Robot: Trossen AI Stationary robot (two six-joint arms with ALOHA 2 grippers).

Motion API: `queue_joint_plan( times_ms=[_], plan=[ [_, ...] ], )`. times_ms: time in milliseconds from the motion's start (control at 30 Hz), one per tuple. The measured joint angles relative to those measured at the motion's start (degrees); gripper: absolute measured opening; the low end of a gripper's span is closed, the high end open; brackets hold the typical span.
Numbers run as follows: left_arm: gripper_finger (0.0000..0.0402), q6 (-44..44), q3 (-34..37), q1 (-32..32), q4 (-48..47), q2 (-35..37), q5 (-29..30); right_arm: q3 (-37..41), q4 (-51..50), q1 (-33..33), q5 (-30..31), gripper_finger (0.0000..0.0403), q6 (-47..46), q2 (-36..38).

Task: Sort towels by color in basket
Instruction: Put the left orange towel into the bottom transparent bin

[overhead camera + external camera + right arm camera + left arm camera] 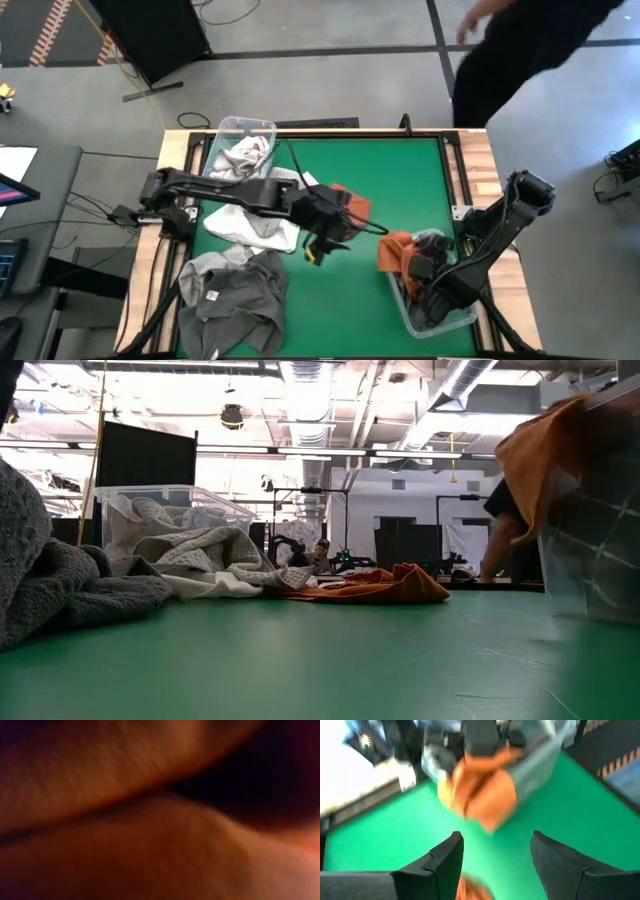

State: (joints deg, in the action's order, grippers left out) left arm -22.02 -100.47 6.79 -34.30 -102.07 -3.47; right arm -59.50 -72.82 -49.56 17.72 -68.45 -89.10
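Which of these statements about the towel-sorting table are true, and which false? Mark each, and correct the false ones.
1. The left gripper is open. True.
2. The table mat is blue. False: it is green.
3. A rust orange towel hangs over the rim of the right bin. True.
4. The left bin holds dark grey towels. False: it holds a pale towel.
5. A dark grey towel lies on the mat on the left arm's side. True.
6. No person is in view. False: a person stands beyond the table.
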Motion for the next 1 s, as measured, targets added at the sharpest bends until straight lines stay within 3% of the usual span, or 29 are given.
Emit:
queue_joint_plan(
  times_ms=[167,333,533,1000],
  plan=[
    [0.0219,3.63,0.04,0.00,-13.39,3.04,2.83,3.93,5.86,2.01,-3.80,0.0182,3.57,0.09],
    [0.0219,5.46,3.25,0.00,-18.03,2.70,3.52,4.48,7.73,3.86,-8.49,0.0180,4.77,0.03],
    [0.0219,4.74,11.38,-0.55,-12.23,2.58,3.85,4.17,7.35,4.46,-15.01,0.0180,4.73,3.10],
    [0.0219,4.33,17.59,-3.55,-1.53,2.59,3.76,-6.12,5.26,3.35,-15.01,0.0180,3.13,11.60]
  ],
)
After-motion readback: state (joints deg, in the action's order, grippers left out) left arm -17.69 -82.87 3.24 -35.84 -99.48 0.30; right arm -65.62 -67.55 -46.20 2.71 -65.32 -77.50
